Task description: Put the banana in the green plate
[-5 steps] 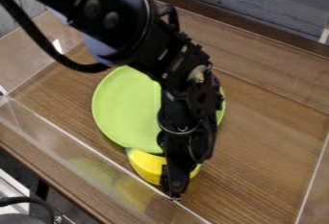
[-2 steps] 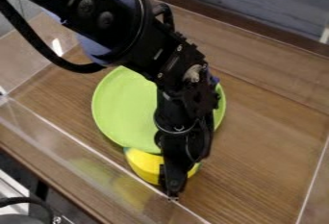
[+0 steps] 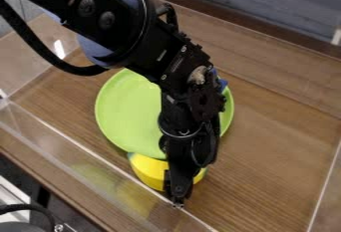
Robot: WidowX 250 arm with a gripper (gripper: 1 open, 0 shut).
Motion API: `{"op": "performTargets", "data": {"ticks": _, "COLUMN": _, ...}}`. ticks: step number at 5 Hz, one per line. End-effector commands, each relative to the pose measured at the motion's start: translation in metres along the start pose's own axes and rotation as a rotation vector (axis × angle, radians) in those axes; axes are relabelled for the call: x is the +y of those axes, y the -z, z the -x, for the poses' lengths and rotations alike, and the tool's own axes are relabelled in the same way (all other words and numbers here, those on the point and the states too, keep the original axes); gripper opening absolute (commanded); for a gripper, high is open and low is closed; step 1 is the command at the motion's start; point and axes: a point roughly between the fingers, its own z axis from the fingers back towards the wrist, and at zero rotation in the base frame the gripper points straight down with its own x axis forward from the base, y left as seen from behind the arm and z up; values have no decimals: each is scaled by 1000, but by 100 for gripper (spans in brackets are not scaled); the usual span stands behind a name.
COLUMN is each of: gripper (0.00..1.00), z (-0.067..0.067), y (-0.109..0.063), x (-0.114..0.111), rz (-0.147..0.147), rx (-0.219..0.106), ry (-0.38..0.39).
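Observation:
The yellow banana [image 3: 148, 167] lies on the wooden table just in front of the green plate [image 3: 131, 109], near the clear front wall. The black arm reaches over the plate and points straight down. My gripper [image 3: 178, 190] sits low over the banana's right end, and its fingers look shut on the banana. The arm covers part of the banana and the plate's right side.
A clear plastic wall [image 3: 80, 171] borders the table's front and left edges. A blue object [image 3: 217, 82] peeks out behind the arm at the plate's far right rim. Bare wood [image 3: 273, 126] lies to the right of the plate.

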Motion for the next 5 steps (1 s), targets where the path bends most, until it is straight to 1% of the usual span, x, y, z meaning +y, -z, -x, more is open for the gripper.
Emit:
{"op": "performTargets", "data": {"ticks": 1, "gripper": 0, "z": 0, "y": -4, "x": 5, "rz": -19, "rx": -18, "ry": -16}}
{"op": "performTargets", "data": {"ticks": 5, "gripper": 0, "z": 1, "y": -2, "x": 7, "rz": -27, "rx": -26, "ry": -35}}
